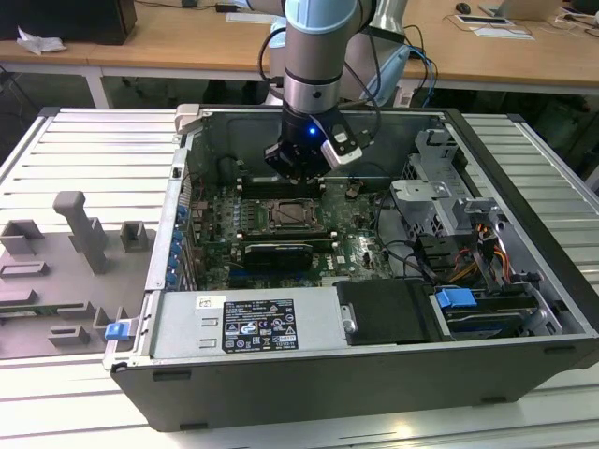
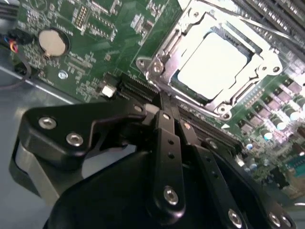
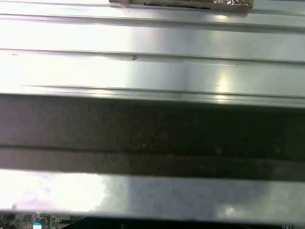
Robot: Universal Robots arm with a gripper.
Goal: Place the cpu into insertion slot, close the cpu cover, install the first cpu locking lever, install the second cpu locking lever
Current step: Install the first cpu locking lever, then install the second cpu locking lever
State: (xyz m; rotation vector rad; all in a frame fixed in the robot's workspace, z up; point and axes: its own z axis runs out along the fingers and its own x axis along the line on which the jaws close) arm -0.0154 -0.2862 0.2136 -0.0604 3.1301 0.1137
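The arm hung over the open computer case (image 1: 524, 281), which lay on its side on the ribbed metal counter (image 1: 84, 150) so that the green motherboard (image 1: 211, 224) faced upward and could be reached from above. The claw (image 1: 298, 168) hovered just above the board, near the far edge of the insertion slot (image 1: 290, 215), wrist pointed down into the case. In the second wrist view the claw (image 2: 164, 112) appeared pressed together, its two black fingers (image 2: 167, 138) meeting at a narrow tip with nothing pinched between them, the tip sitting just beside the slot's frame rather than over its middle. The cpu (image 2: 214, 64) already lay flat inside the insertion slot (image 2: 159, 71), its pale metal face glaring under the light, so the placing step looked done. The cpu cover (image 2: 248, 40), a silvery frame with a square window, seemed to lie down around the chip, its window letting the chip's face show through; whether it was fully seated could not be told. A thin metal bar ran along one side of the frame and may have been a locking lever, though its latch was not clear. A round coin cell (image 2: 52, 42) sat on the board well apart from the slot. The narrowed tip suited pushing on thin parts.
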